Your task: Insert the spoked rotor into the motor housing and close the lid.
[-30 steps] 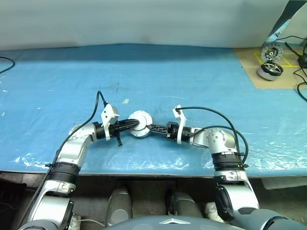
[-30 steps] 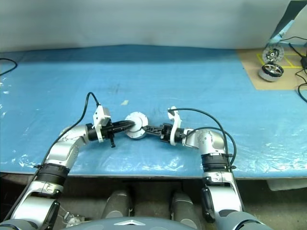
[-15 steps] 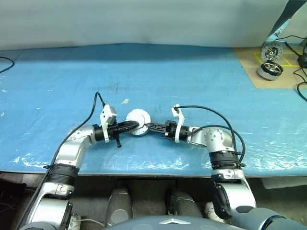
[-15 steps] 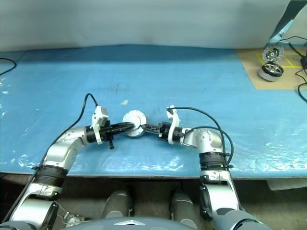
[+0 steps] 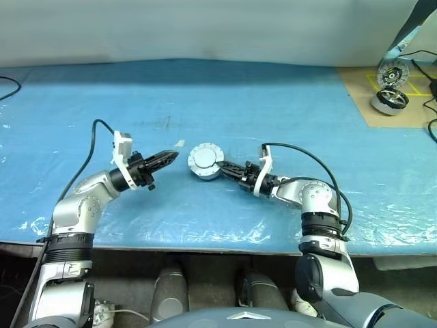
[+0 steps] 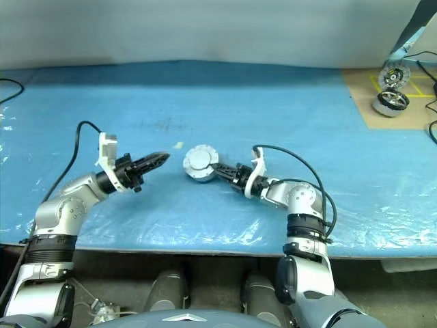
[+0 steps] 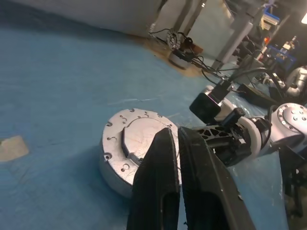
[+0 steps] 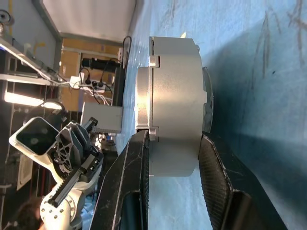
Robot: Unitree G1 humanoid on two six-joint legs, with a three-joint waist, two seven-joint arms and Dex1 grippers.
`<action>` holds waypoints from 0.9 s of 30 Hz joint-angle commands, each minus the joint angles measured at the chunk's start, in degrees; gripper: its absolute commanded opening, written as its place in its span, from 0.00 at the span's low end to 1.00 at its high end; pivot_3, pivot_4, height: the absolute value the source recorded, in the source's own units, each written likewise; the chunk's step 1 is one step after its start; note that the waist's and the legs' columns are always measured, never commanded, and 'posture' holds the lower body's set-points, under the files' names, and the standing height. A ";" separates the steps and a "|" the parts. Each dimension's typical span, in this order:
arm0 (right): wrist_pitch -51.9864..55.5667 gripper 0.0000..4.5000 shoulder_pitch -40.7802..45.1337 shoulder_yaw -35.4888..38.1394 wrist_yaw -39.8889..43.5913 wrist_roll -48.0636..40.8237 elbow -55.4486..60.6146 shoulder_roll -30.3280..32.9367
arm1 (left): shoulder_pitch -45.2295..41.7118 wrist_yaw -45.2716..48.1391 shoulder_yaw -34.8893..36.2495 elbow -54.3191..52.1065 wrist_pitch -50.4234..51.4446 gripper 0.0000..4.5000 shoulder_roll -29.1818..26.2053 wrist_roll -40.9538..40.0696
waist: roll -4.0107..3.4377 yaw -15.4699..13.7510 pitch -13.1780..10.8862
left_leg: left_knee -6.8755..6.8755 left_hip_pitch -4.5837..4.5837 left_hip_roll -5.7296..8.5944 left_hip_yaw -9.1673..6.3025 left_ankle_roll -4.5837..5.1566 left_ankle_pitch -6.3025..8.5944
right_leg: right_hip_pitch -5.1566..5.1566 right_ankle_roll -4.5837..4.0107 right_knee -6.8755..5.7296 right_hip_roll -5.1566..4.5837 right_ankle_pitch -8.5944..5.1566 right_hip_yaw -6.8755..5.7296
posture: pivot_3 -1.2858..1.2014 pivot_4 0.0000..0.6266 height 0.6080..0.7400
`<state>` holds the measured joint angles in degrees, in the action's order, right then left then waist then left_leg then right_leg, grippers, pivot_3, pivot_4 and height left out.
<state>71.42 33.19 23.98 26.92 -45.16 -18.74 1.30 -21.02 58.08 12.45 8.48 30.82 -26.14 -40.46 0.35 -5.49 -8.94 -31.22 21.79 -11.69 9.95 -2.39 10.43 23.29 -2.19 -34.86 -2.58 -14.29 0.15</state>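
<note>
1. Motor housing [image 5: 205, 161] — one of it, a silver round unit held a little above the blue table cover [image 5: 273, 102] near the middle of the table, with the lid [image 7: 139, 139] seated flat on top as a raised grey disc; the rotor itself cannot be made out.
2. Two grippers. The right gripper [image 5: 224, 166] reaches in from the housing's right side, its two black fingers [image 8: 218, 187] set apart and clamped on the housing's silver wall, one finger on each flat face of the unit.
3. The left gripper [image 5: 167, 157] hangs above the cover to the left of the housing, apart from it, with open blue between its tips and the silver rim. Its fingers [image 7: 160, 177] are pressed together and hold nothing.
4. One small pale scrap [image 5: 178, 143] lies on the cover just behind the gap between the left gripper and the housing.
5. Two silver spoked wheels [image 5: 390, 100] sit on a brown board [image 5: 362, 96] at the far right corner, well apart from the work, with black cables [image 5: 430, 126] beside them.
6. Edges and room — the housing is well in from the near edge of the table; wide bare cover stretches behind it toward the far wall and out to the left, where a black cable [image 5: 7, 89] crosses the edge.
</note>
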 commanded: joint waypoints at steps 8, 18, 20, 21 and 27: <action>0.81 0.25 6.73 5.77 -3.89 -12.26 7.18 -1.31 | -0.79 -7.84 10.90 4.29 14.57 0.31 4.87 -15.45 | 0.01 -0.10 -0.01 | -0.04 0.07 0.02 -0.05 -0.01 0.00 | 0.00 0.00 0.01 0.01 0.00 -0.05 | 0.52 0.24 1.00; 3.52 0.25 7.28 4.85 -8.02 -19.34 11.54 -1.72 | -0.95 -14.21 13.66 2.04 23.21 0.99 10.74 -26.36 | 0.08 -0.11 -0.05 | -0.09 0.16 0.03 -0.15 -0.01 0.00 | 0.00 0.02 0.02 0.03 0.01 -0.12 | 0.52 0.24 1.00; 3.81 0.25 6.96 4.58 -8.61 -20.22 12.06 -1.73 | -1.25 -15.02 14.09 1.84 23.52 0.99 11.47 -27.66 | 0.09 -0.11 -0.05 | -0.09 0.16 0.03 -0.16 -0.01 0.00 | 0.00 0.02 0.02 0.04 0.01 -0.12 | 0.52 0.24 1.00; 4.15 0.25 6.77 4.19 -8.85 -20.71 12.58 -1.73 | -1.58 -15.06 14.04 1.80 24.07 0.99 11.84 -28.62 | 0.09 -0.11 -0.05 | -0.09 0.16 0.03 -0.16 -0.01 0.00 | 0.00 0.02 0.02 0.04 0.01 -0.12 | 0.52 0.24 1.00; 4.38 0.25 7.34 3.57 -10.19 -23.24 13.26 -1.18 | -2.75 -14.38 11.35 4.49 24.61 0.99 13.55 -27.72 | 0.10 -0.09 -0.06 | -0.10 0.15 0.06 -0.20 -0.02 0.00 | -0.02 0.03 0.01 0.04 0.02 -0.12 | 0.52 0.24 1.00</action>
<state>76.13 38.81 27.34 16.00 -63.85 -8.95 0.23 -22.71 42.86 24.37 13.07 55.58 -12.84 -68.15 0.45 -5.58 -9.00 -31.32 21.94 -11.61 9.75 -2.40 10.42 23.27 -2.15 -34.84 -2.54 -14.27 0.03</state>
